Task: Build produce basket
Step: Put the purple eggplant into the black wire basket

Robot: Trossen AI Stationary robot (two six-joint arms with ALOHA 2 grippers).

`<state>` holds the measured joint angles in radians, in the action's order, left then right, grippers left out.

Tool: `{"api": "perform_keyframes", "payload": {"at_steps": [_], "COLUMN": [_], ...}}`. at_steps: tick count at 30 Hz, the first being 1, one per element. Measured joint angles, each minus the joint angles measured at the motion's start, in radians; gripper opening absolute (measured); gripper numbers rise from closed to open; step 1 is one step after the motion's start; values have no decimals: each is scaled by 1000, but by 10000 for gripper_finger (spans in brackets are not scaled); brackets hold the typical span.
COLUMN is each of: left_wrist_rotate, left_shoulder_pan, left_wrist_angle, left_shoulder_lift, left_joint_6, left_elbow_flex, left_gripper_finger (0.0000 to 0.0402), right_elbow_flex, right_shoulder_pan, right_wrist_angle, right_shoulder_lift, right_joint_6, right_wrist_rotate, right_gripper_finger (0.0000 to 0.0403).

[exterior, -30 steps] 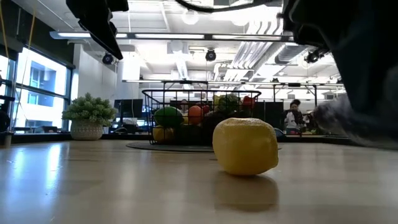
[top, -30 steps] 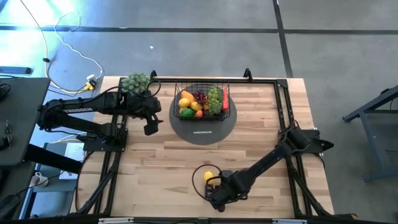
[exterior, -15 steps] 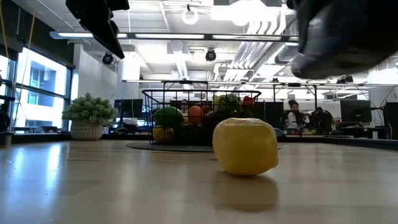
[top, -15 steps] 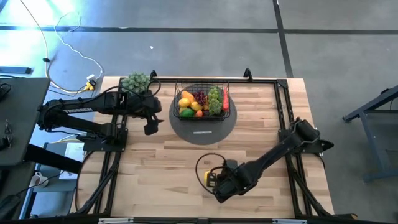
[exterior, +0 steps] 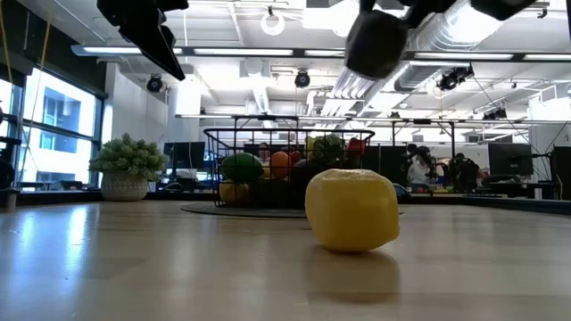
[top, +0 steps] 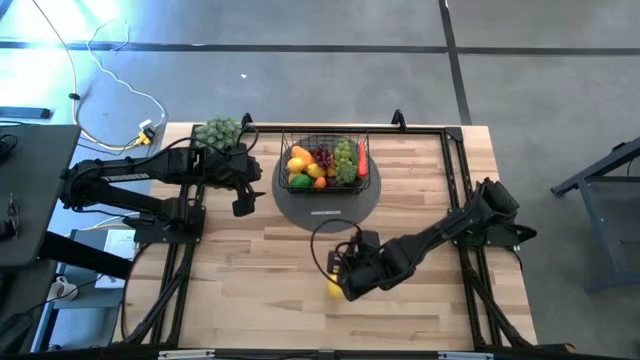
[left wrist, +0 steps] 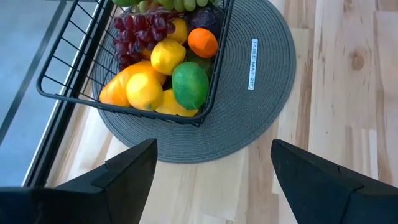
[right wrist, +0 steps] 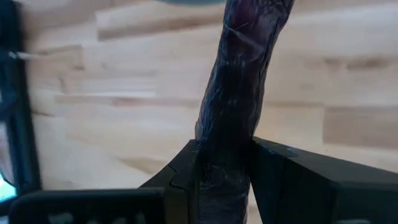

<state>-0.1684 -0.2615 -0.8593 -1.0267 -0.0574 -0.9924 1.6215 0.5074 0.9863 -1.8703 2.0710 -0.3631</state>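
The basket [top: 324,165], already filled with fruit, sits on the round grey mat [top: 327,205] at the table's far middle. The right gripper [right wrist: 225,163] is clamped on a dark purple eggplant [right wrist: 239,87], lifted over the near table beside a loose lemon [top: 335,290]. Next it must carry the eggplant to the basket. The left gripper [left wrist: 211,162] waits open beside the basket.

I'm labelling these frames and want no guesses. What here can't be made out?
- High view: the right gripper and arm cover what it holds.
- Right wrist view: a dark purple item fills the frame between the fingers; both ends are cut off.
- Low view: the lemon hides part of the basket.
- Left wrist view: the picture's edge cuts the basket's far produce.
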Motion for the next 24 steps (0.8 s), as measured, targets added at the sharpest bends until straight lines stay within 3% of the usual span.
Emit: {"api": "perform_keyframes", "payload": {"at_steps": [12,24], "left_wrist_rotate": [0,1], "left_shoulder_pan": [0,0], "left_wrist_angle": [0,-2], "left_shoulder_lift": [0,0], "left_joint_6": [-7,-7], "left_elbow_flex": [0,0], "left_gripper_finger": [305,305], "right_elbow_flex": [0,0], "right_shoulder_pan": [-159,-447], "right_wrist_angle": [-3,-3], "right_shoulder_lift": [89,174], "right_joint_6": [-303,-752], "right_wrist_rotate": [-65,-47], "right_gripper_finger": [79,79]}}
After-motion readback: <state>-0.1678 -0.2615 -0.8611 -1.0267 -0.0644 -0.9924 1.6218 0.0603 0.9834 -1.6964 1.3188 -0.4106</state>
